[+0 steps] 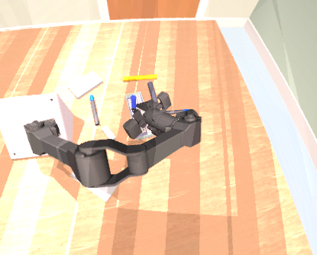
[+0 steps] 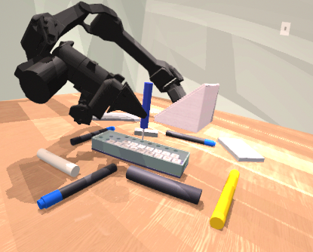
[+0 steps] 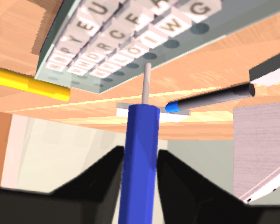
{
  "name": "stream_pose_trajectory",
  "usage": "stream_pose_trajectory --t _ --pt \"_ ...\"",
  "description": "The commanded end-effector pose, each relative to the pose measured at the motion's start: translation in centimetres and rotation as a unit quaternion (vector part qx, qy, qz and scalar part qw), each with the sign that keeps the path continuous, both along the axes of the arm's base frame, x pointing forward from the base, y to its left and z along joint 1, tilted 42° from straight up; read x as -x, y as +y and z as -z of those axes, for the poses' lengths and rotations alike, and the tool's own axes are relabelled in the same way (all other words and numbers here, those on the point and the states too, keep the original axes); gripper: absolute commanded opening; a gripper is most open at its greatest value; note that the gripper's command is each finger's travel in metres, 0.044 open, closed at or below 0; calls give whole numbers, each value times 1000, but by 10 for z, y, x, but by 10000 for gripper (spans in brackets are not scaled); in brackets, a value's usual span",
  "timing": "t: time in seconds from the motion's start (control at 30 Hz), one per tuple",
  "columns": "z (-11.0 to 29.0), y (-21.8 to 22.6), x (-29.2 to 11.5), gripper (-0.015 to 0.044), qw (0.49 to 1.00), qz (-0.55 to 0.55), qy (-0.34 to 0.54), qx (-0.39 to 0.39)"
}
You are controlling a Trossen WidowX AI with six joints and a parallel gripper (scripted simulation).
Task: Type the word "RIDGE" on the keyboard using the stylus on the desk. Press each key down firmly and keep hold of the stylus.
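My gripper (image 2: 139, 112) (image 3: 140, 155) (image 1: 140, 111) is shut on the blue stylus (image 2: 146, 102) (image 3: 140, 150) (image 1: 134, 102) and holds it upright. The stylus's thin grey tip points down at the far edge of the small grey keyboard (image 2: 115, 149) (image 3: 86, 47) (image 1: 138, 95). In the wrist view the tip ends just at the keyboard's rim, next to the outer row of keys. I cannot tell whether the tip touches a key. The arm hides much of the keyboard in the top view.
Around the keyboard lie a yellow marker (image 2: 225, 200) (image 1: 140, 77) (image 3: 28, 84), a dark cylinder (image 2: 163, 185), a blue-capped black marker (image 2: 77, 185), a white cylinder (image 2: 58, 162), two blue-tipped pens (image 2: 190, 138) (image 2: 90, 136), a white wedge (image 2: 192, 107) and a flat white pad (image 2: 240, 149) (image 1: 85, 84).
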State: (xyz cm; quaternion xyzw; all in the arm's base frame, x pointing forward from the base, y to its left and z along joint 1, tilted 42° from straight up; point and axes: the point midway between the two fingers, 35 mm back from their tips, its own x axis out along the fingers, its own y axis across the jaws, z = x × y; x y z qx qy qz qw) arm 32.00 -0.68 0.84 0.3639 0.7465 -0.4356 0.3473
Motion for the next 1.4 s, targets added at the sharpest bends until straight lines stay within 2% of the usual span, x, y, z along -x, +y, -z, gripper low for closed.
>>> stream_pose_trajectory --t 0.0,1.37 --pt "0 -1 0 81 1000 -3 -1 0" --pt "13 -13 2 81 1000 -3 -1 0"
